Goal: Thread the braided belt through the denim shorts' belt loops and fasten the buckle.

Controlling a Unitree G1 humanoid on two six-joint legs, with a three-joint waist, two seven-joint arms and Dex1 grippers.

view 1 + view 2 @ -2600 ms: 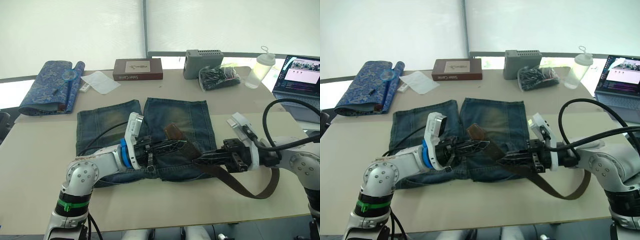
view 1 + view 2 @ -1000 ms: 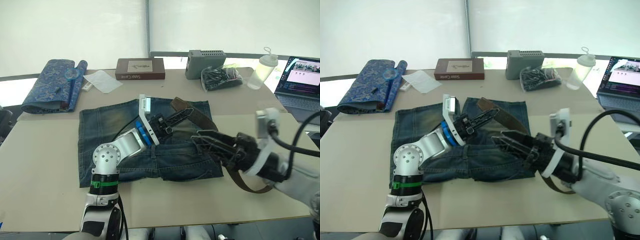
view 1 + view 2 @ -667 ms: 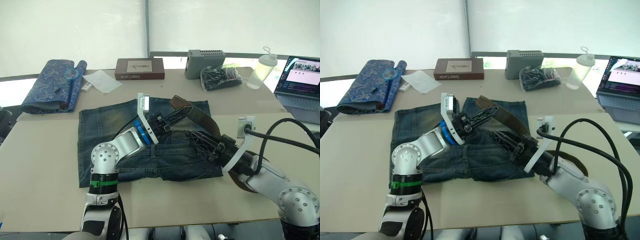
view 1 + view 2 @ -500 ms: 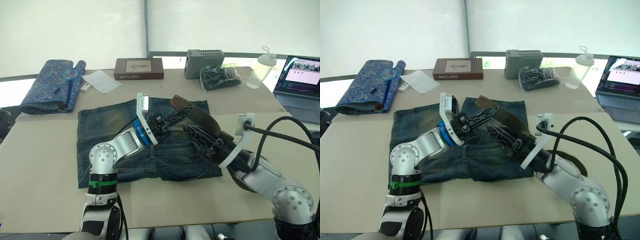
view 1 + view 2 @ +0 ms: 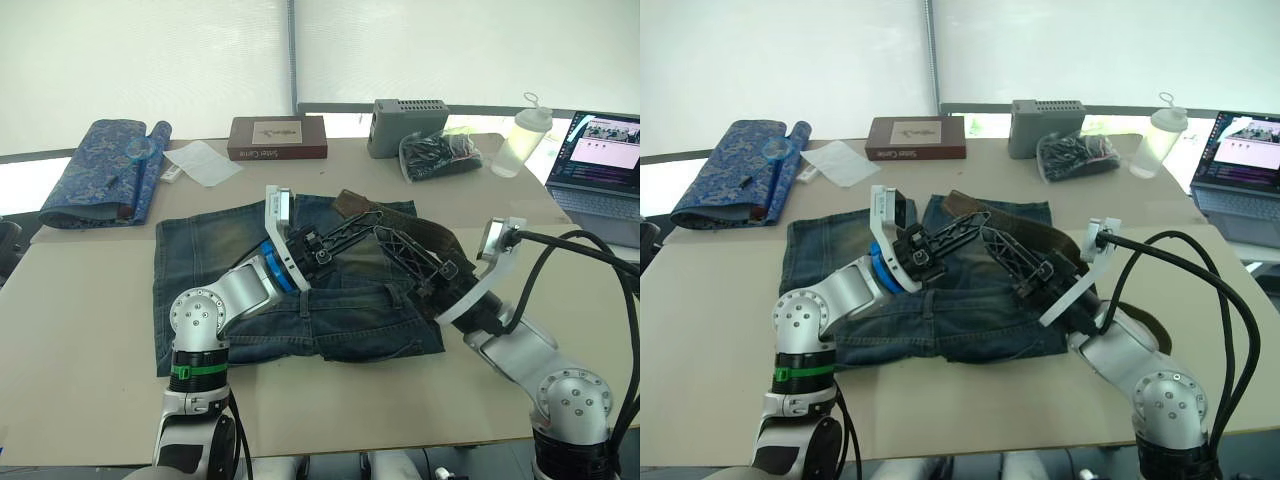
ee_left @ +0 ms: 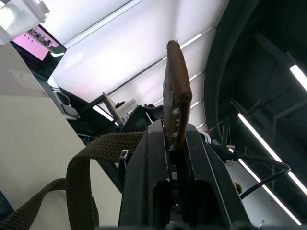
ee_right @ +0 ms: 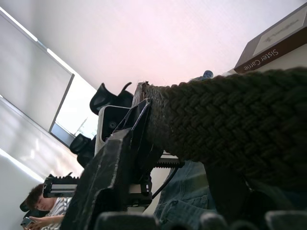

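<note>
Belt: the braided belt [image 5: 420, 237] hangs above the denim shorts [image 5: 200, 250], its leather tip raised toward the far edge of the legs; its long axis runs from that tip back toward the robot's right.
Left gripper: the left gripper [image 5: 368, 221] is pressed together on the belt's leather tip [image 6: 175, 91], which stands up between the fingers in the left wrist view.
Right gripper: the right gripper [image 5: 395, 245] lies along the braided part just behind the tip; the webbing crosses its fingers [image 7: 129, 148] in the wrist view, and the jaws are part open, not clamped on it.
Key relation: both grippers meet over the right leg of the shorts, well above the cloth. The waistband lies nearer the robot, under the arms, so the tip points away from the belt loops, which I cannot pick out here.
Buckle: not made out; the belt's tail drops behind the right arm.
Progress: by my judgement no loop is threaded yet.
Surface: beige table [image 5: 80, 320]; shorts spread flat, legs pointing away.
Room: rolled blue patterned cloth [image 5: 100, 170], boxed book [image 5: 277, 138], grey box [image 5: 408, 114], bottle [image 5: 523, 138] and laptop [image 5: 600, 160] sit along the far edge, well apart from the work.
</note>
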